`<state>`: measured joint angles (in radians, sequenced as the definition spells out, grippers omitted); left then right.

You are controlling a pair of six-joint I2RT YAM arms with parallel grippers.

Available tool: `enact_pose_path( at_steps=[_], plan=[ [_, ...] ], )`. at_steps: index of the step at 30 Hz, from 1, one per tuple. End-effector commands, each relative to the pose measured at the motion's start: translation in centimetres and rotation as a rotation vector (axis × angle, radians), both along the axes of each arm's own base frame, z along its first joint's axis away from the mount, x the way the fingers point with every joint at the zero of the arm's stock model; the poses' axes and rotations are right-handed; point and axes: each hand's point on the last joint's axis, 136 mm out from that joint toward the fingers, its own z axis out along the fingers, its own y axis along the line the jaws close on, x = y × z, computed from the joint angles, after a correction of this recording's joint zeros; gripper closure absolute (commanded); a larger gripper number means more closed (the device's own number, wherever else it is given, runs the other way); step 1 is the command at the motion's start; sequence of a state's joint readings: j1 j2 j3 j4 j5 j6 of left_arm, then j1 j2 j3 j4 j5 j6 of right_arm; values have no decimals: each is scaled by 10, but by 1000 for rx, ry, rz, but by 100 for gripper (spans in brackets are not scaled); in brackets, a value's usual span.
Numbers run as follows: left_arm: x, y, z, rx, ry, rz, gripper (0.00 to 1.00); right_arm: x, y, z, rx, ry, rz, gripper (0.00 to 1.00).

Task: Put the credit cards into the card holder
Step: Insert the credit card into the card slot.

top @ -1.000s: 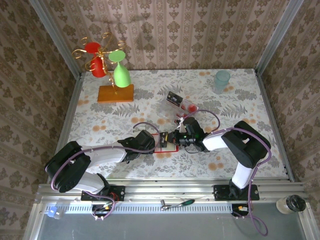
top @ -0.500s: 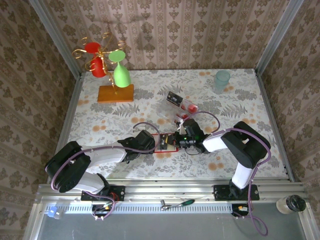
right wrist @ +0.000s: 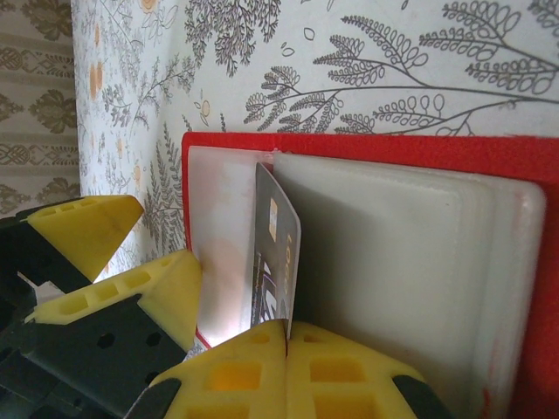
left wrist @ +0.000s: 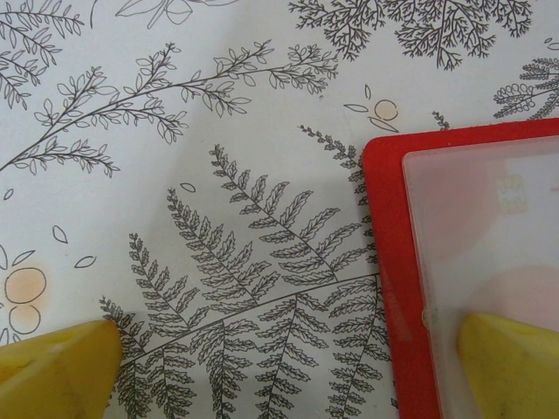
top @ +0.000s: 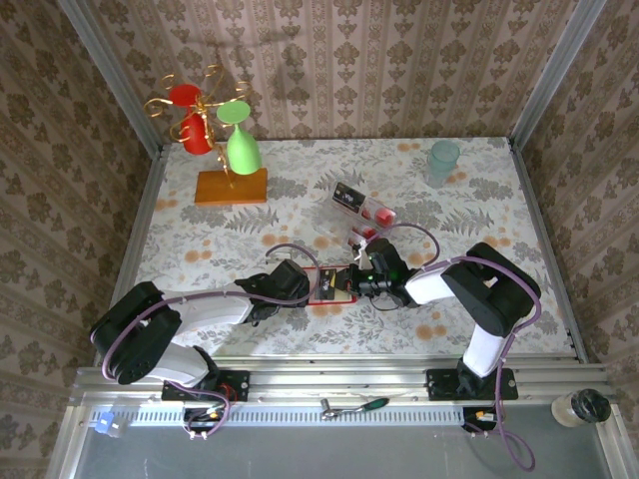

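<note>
The red card holder (top: 327,295) lies open on the flowered tablecloth between both grippers. My right gripper (right wrist: 286,336) is shut on a black credit card (right wrist: 276,253), held on edge, its far end pushed in at the fold between the holder's pale pockets (right wrist: 393,262). My left gripper (left wrist: 284,384) is open and straddles the holder's left edge (left wrist: 384,262). One yellow fingertip (left wrist: 511,367) rests on the pale pocket, the other (left wrist: 57,375) on the cloth. Seen from above, the left gripper (top: 305,283) and right gripper (top: 351,280) face each other across the holder.
A clear plastic tray (top: 361,207) holding whitish cards with red blotches lies just behind the right arm. A teal cup (top: 443,160) stands at the back right. A gold stand with red and green glasses (top: 215,130) on a wooden base occupies the back left.
My right gripper has shifted slightly down and to the right over the holder, the black card still in it. The left arm has stayed where it was.
</note>
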<state>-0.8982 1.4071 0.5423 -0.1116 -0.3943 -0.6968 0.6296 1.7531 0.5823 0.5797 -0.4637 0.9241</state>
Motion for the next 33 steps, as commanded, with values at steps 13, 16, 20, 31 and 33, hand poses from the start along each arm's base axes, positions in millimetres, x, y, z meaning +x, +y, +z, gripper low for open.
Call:
enact_pose_path(
  at_steps=[13,16,20,31,33],
  plan=[
    [-2,6,-5,25,-4,12,0,-18,0,-26,-82,120,65,100],
    [-2,5,-4,23,-6,10,0,-19,2,-27,-91,138,84,100],
    [-1,5,-5,25,-6,9,0,-20,5,-27,-104,152,117,90],
    [-1,11,1,17,-23,19,0,-1,-8,19,-230,46,169,63],
    [-1,13,1,14,-25,25,0,1,-7,22,-243,41,175,67]
  ],
)
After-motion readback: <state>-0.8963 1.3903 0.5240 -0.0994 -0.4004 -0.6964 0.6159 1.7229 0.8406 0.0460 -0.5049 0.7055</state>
